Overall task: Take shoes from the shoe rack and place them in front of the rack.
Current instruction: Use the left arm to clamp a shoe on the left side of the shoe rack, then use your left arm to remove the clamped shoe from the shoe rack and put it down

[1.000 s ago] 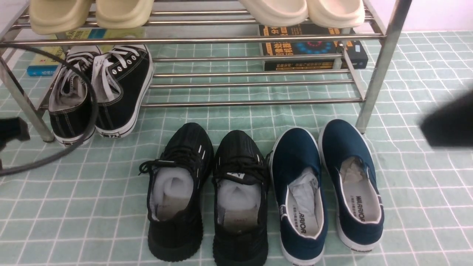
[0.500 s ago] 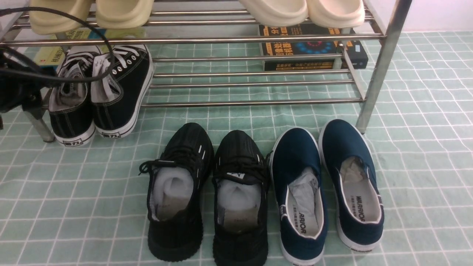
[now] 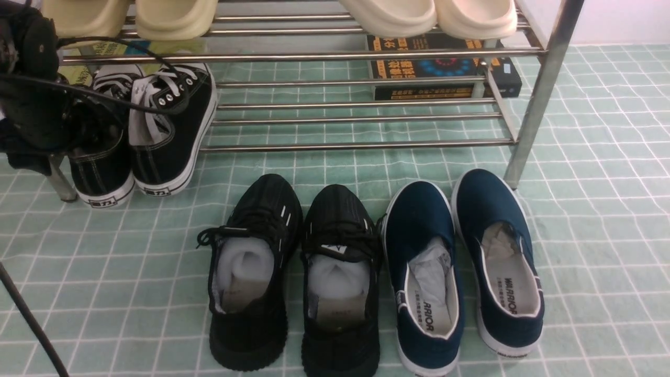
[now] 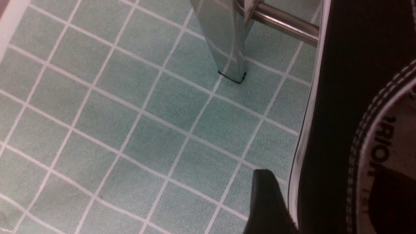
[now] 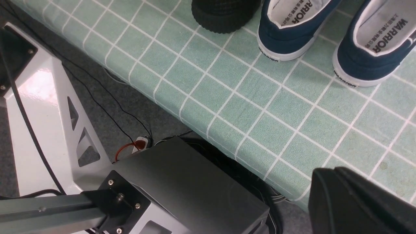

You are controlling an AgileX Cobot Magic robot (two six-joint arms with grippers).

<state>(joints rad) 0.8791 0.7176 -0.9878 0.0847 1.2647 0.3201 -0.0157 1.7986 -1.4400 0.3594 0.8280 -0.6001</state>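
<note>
so far: black knit sneakers (image 3: 261, 209) set before the shoe rack (image 3: 539, 89); black canvas sneakers (image 3: 172, 131) still on it. my left jaws spread astride one, right jaws pressed together.

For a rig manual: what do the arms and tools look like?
The left arm is bulky and black, with thin black cables looping off it; the left tool's finger is a matte black wedge. The right tool is a blunt matte black block.
</note>
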